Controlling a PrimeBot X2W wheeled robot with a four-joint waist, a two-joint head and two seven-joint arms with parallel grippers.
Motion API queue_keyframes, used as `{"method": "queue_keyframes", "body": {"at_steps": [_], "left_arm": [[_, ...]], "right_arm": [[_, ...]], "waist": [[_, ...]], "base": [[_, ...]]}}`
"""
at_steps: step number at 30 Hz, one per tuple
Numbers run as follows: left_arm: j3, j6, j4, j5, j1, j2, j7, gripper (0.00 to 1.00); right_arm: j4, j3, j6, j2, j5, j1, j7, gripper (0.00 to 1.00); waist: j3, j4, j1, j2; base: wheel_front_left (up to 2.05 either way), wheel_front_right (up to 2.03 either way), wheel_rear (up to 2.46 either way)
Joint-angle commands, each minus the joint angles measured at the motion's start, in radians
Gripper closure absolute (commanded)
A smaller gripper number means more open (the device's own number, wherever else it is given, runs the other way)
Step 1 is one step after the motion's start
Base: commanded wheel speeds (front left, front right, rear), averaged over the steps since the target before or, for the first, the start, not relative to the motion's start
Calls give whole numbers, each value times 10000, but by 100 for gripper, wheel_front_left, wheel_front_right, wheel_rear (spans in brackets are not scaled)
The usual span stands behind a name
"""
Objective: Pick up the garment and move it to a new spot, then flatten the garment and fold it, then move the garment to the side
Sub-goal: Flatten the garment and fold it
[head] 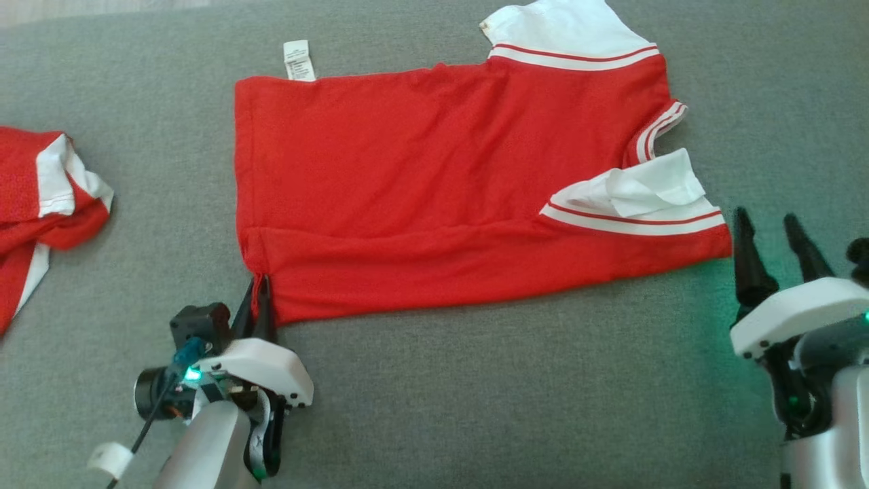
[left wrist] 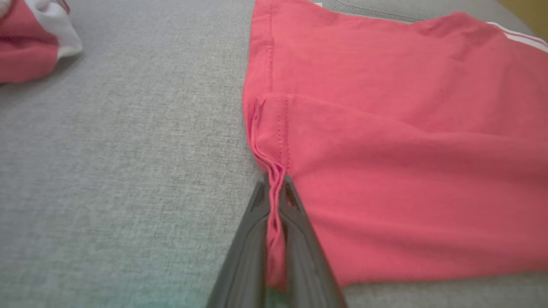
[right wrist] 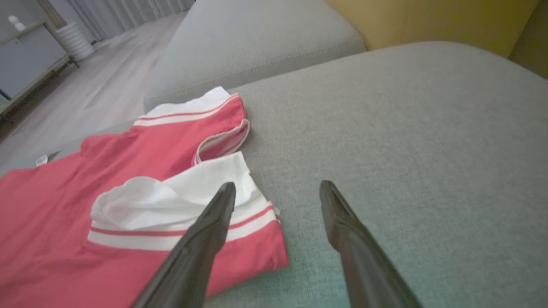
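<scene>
Head view: the red shirt [head: 421,176] lies flat on the grey seat cushion [head: 475,394], in the far half and closer to the far edge than to the near one. Its long axis runs left to right across the cushion. The hem [head: 239,170] points to the robot's left; the neck opening [head: 662,125] and both white sleeves point to the right. The far sleeve [head: 563,30] lies at the shirt's far right corner. The near sleeve [head: 645,197] is doubled back onto the red body. A strip along the near long edge is folded over onto the body. A white care label [head: 299,60] sticks out past the far long edge near the hem.

The left gripper [head: 260,295] is at the near hem corner. In the left wrist view its jaws are pressed together on the bunched hem fabric, which runs up between the two fingers [left wrist: 299,226].

The right gripper [head: 770,248] stands just off the shirt's near right corner, jaws wide apart and holding nothing. In the right wrist view one finger [right wrist: 214,222] overlaps the striped sleeve band and the other is over bare cushion.

A second red-and-white garment [head: 41,197] lies crumpled at the cushion's left edge, well apart from the shirt.
</scene>
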Motion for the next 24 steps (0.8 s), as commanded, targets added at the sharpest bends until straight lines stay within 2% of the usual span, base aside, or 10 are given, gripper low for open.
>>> {"method": "queue_keyframes", "body": {"at_steps": [1,9,14,19,20,21,22,24], "left_arm": [[110,-79,400,-84,396,93,276,100],[-53,-285,202,-147,628,75,-44,100],[-135,-329,111,-168,627,73,-96,100],[-184,-384,116,-213,579,72,-185,100],[-190,-389,132,-222,576,75,-197,100],[-194,-400,148,-238,579,75,-212,100],[-194,-408,158,-253,587,78,-240,100],[-193,-410,170,-266,601,87,-261,100]], "right_arm": [[-195,188,-7,-62,-128,-49,195,0],[780,202,-7,-62,-707,-434,587,0],[1793,310,-7,-62,-1608,-916,973,0],[2698,387,-7,-62,-1489,-1291,840,0],[2845,420,-7,-62,-1499,-1311,890,18],[2937,444,-7,-62,-1495,-1330,890,48],[2978,471,-7,-62,-1462,-1346,837,97],[3010,495,-7,-62,-1474,-1334,824,100]], "waist": [[-38,61,1,-1],[-110,232,1,-1],[-30,322,1,-1],[-27,359,1,-1],[-45,355,1,-1],[-78,349,1,-1],[-113,340,1,-1],[-154,323,1,-1]], "base": [[0,0,0],[0,0,0],[0,0,0],[0,0,0],[0,0,0],[0,0,0],[0,0,0],[0,0,0]]}}
